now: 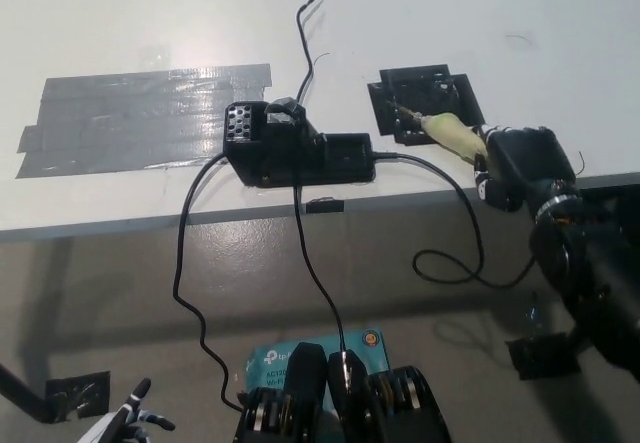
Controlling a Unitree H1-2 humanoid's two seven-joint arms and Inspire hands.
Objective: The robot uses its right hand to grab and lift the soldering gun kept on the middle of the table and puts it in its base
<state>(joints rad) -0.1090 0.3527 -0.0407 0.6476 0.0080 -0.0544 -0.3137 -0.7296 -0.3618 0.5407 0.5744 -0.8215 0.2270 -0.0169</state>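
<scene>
The table (500, 3) was white, with a patch of grey tape (140, 118) at its left and a black box (295, 148) near its front edge. Right of the box sat the black base (425, 98). The right hand (520, 168) was clenched around the pale handle of the gun (450, 135), whose tip lay over the base, touching or nearly so; I could not tell which. This looked like the pick-up step, early in the task. The next move probably called for lifting the gun out of the base, still held. The left hand (125, 418) rested at the lower left, fingers apart, holding nothing.
</scene>
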